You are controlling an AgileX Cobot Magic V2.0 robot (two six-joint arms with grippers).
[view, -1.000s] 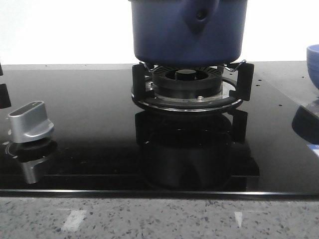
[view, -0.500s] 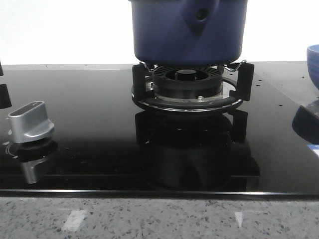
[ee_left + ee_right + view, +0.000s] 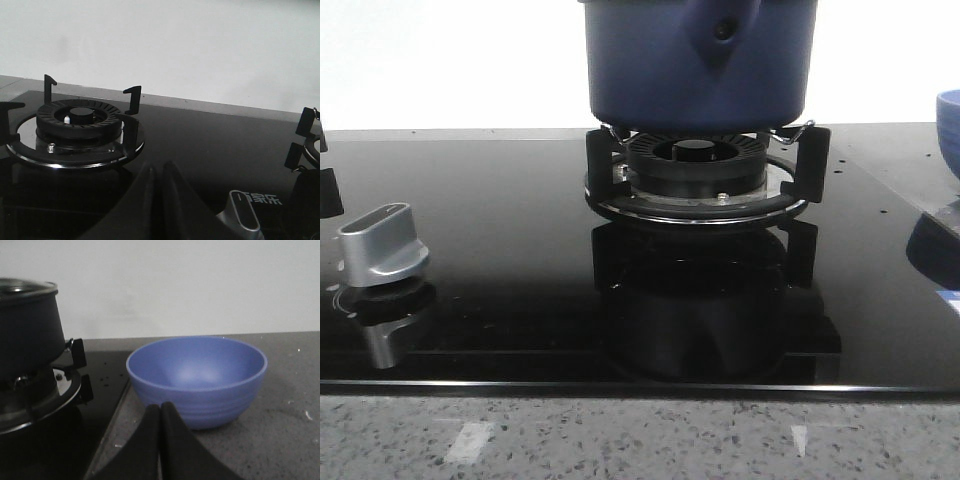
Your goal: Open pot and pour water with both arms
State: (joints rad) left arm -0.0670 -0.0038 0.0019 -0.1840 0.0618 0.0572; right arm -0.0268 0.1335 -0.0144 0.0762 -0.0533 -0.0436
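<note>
The dark blue pot [image 3: 650,70] stands on the right burner's stand [image 3: 700,175] in the front view, its handle [image 3: 722,32] pointing at the camera. It also shows in the right wrist view [image 3: 27,325], with a glass lid's rim [image 3: 22,288] on top. My right gripper [image 3: 160,412] is shut and empty, low over the counter in front of the blue bowl [image 3: 197,377]. My left gripper [image 3: 156,172] is shut and empty, over the black glass hob between the bare left burner [image 3: 77,122] and a silver knob [image 3: 245,220]. Neither gripper shows in the front view.
A silver knob [image 3: 382,245] sits on the black glass hob [image 3: 490,200] at the left. The blue bowl's edge [image 3: 948,115] shows at the far right on the grey speckled counter [image 3: 640,440]. A white wall runs behind the hob.
</note>
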